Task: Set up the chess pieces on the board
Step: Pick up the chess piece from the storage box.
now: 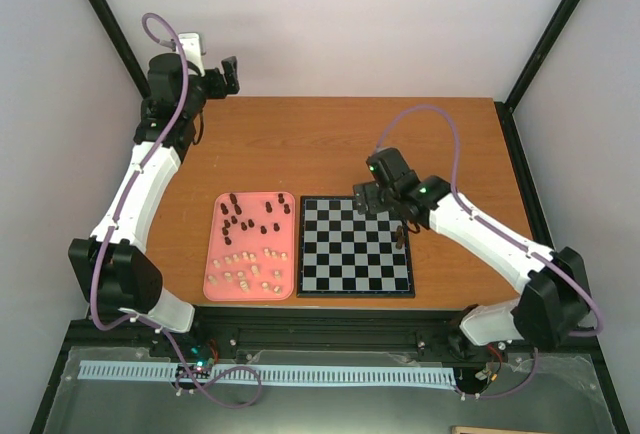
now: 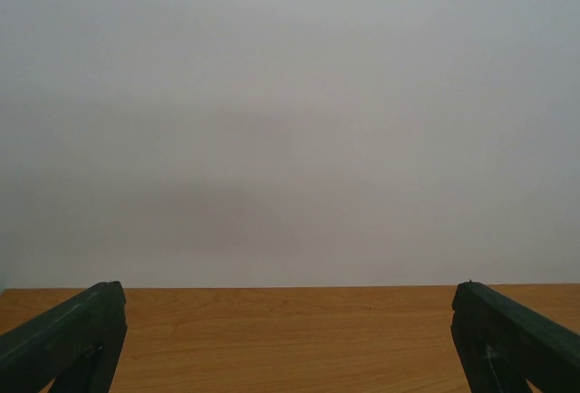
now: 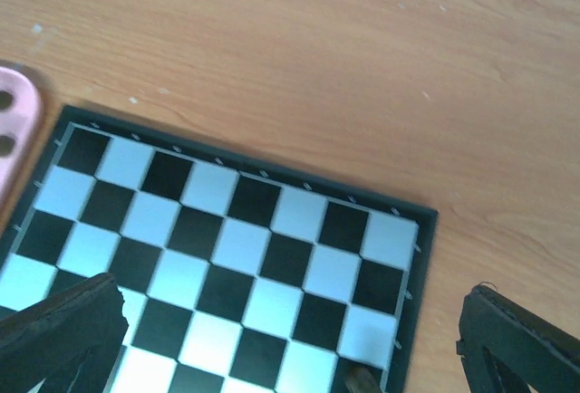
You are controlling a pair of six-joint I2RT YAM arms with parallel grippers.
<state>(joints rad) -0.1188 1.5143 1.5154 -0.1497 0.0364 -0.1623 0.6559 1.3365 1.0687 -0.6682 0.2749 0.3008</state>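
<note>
The task is only at its beginning. Almost all the chess pieces lie in the pink tray [image 1: 212, 254], which sits near the near edge of the desk [image 1: 330, 144], left of the middle: the dark pieces [image 1: 250, 216] are in its far half and the cream pieces [image 1: 245, 269] in its near half, in no order. The board [image 1: 350, 254] lies just beside the tray on its right, also close to the near edge, and nearly all its squares are bare. Only two dark pieces seem to stand on it, in the column along the right edge of the board, about half way down; I cannot tell which kinds of piece they are. So I judge that two pieces are placed at most and all the others are left to do. The right gripper [image 1: 388, 209] hangs over the far right part of the board with its fingers spread wide and nothing between them. The dark pieces are just on the near side of it, a little to the right, and only one of them shows, at the bottom of the wrist view. The tray is well apart from this gripper, across the board to the left. The left gripper [image 1: 228, 74] is also spread wide and holds nothing, high over the far left corner of the desk, facing the wall [image 2: 290, 94].
</note>
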